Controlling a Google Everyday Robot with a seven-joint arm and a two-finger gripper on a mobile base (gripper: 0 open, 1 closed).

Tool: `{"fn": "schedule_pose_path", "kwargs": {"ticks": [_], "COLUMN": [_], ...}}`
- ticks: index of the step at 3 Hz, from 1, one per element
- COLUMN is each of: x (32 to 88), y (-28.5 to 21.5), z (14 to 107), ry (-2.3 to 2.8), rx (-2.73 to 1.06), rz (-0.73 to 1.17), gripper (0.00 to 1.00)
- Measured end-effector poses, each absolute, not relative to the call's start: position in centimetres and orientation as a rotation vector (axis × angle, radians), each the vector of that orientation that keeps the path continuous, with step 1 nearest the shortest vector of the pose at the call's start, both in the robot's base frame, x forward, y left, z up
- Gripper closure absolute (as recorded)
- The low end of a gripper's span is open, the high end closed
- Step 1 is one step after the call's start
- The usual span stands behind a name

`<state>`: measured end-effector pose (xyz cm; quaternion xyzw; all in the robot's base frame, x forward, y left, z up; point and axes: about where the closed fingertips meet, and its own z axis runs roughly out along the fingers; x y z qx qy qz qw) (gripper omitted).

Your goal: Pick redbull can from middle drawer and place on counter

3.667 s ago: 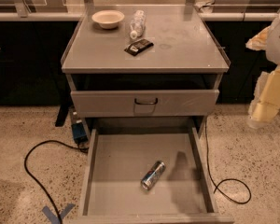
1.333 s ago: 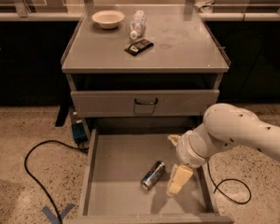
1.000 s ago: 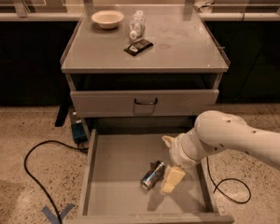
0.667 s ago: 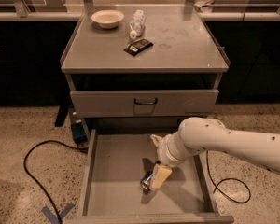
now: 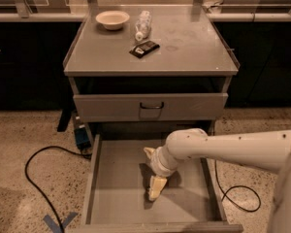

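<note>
The middle drawer (image 5: pixel 117 178) is pulled out at the bottom of the grey cabinet. My gripper (image 5: pixel 153 171) is down inside it, at the middle of its floor, on a white arm that reaches in from the right. Its two pale fingers (image 5: pixel 156 187) stand apart, one toward the back and one toward the front. The redbull can is hidden under the gripper, so I cannot see it. The counter (image 5: pixel 186 45) is the flat grey cabinet top above.
On the counter's back left are a white bowl (image 5: pixel 112 19), a clear plastic bottle (image 5: pixel 143 24) and a dark packet (image 5: pixel 144 48). A closed drawer front with a dark handle (image 5: pixel 151 106) sits above the open drawer. Black cables (image 5: pixel 36 176) lie on the floor on both sides.
The arm came in from the right and moved left and down into the drawer. The gripper now covers the can that lay in plain view on the drawer floor.
</note>
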<state>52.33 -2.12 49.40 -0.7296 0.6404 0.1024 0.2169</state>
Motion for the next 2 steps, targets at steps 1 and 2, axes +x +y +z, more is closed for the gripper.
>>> {"fn": "schedule_pose_path", "kwargs": {"ticks": [1, 2], "x": [52.17, 52.13], "y": [-3.33, -3.28], "z": [46.61, 46.43], "ry": [1.763, 1.764], "rx": [-2.161, -2.159], "rz": [0.261, 0.266], "gripper": [0.0, 0.0]}}
